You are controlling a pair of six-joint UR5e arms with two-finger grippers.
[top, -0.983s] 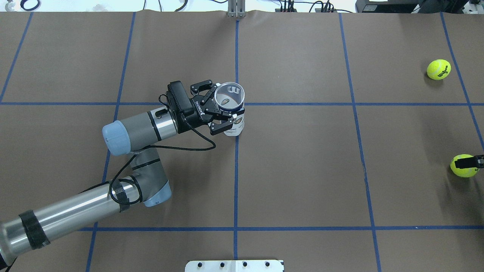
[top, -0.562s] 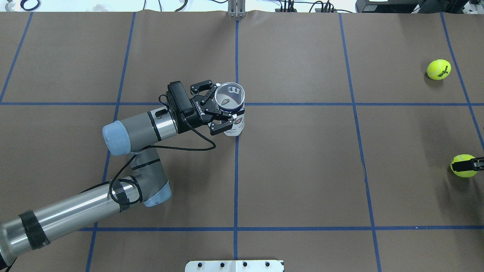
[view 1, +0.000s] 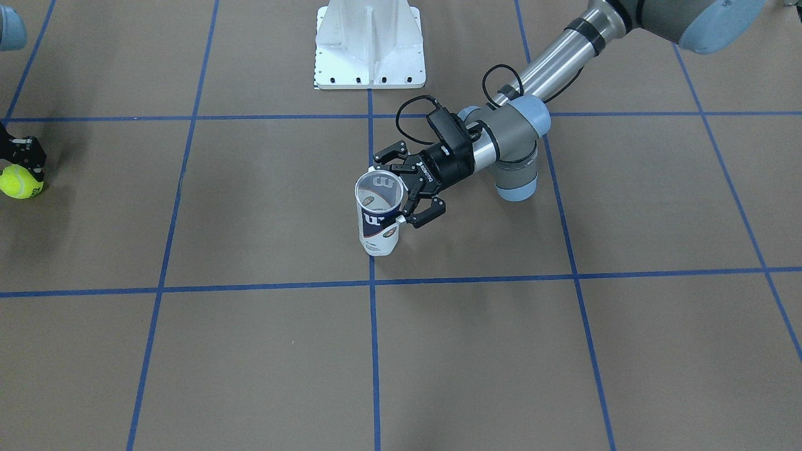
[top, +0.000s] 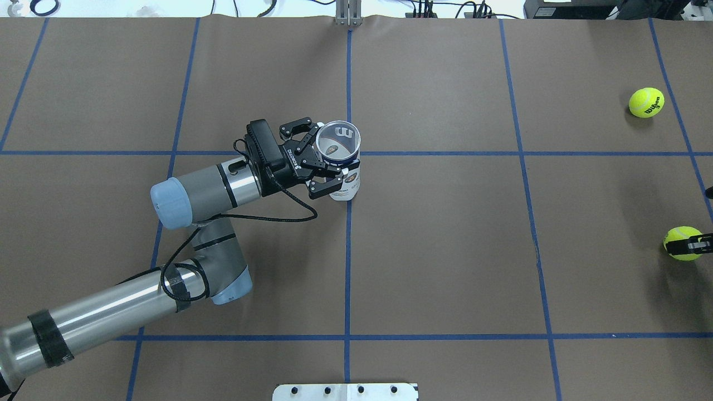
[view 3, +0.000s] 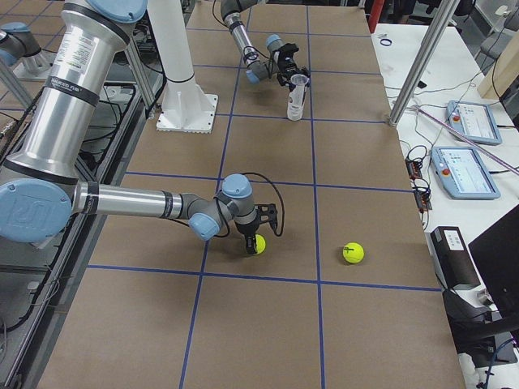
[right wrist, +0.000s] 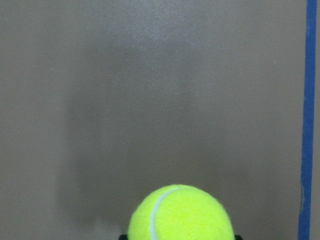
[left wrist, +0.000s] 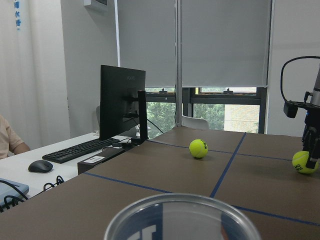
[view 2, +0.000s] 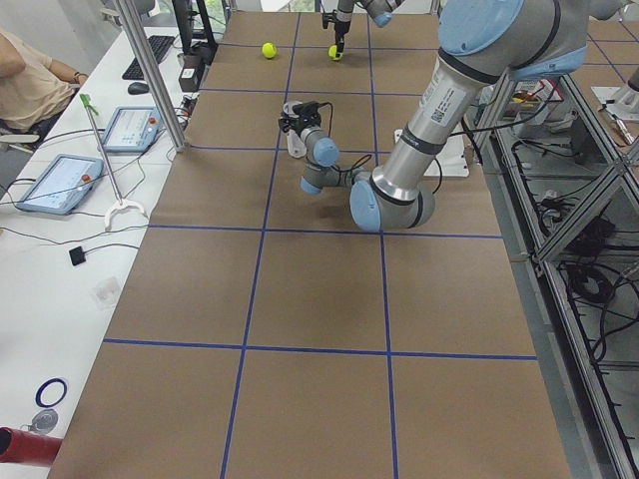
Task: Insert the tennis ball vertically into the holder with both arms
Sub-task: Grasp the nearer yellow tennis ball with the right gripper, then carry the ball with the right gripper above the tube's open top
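The holder [top: 346, 188], a clear can with a white and navy label, stands upright on the middle blue line; it also shows in the front view [view 1: 378, 228]. My left gripper [top: 328, 156] is shut around its upper part from the side. Its rim [left wrist: 180, 215] fills the bottom of the left wrist view. A tennis ball [top: 677, 243] sits at the table's far right edge, with my right gripper [top: 696, 243] shut on it from above. The ball shows at the front view's left edge [view 1: 19, 183] and in the right wrist view [right wrist: 179, 212].
A second tennis ball [top: 646, 102] lies loose farther back on the right. The white pedestal base [view 1: 368, 44] stands at the robot's side of the table. Blue tape lines grid the brown table cover.
The right gripper has come down a little and closed on the ball. The left arm and the holder have not moved.
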